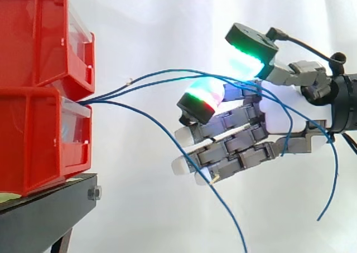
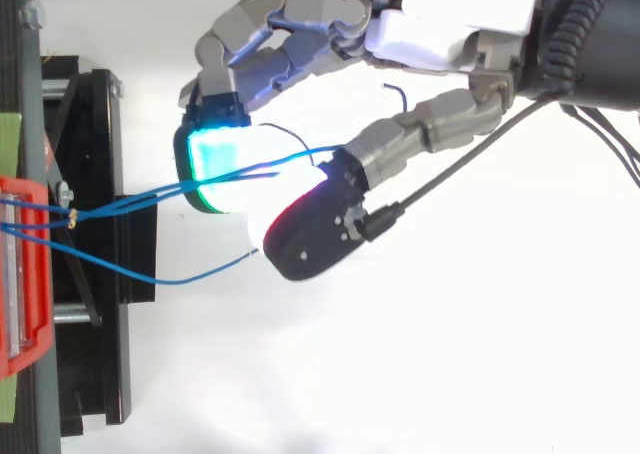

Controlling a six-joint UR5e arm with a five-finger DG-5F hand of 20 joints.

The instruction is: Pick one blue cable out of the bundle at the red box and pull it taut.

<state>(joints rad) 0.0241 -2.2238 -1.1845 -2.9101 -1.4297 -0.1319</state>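
Note:
Several thin blue cables [image 1: 167, 71] come out between the two stacked red bins [image 1: 33, 136] at the left and fan out to the right. Two of them rise and run between the thumb and the fingers of my hand [image 1: 279, 113], past its palm, and one end hangs down below the hand. A third cable [image 1: 226, 205] droops below the fingers. In the top view the two cables [image 2: 150, 202] pass between a cyan-glowing pad [image 2: 220, 164] and a dark pad [image 2: 310, 229], which stand apart. The hand [image 2: 440, 34] is open, its fingers reaching toward the bins.
The red bins sit on a black stand [image 1: 50, 208] at the left, seen from above as a black frame [image 2: 100, 174] beside the red box [image 2: 20, 274]. A white curtain hangs behind. The loose third cable [image 2: 160, 281] ends below the hand.

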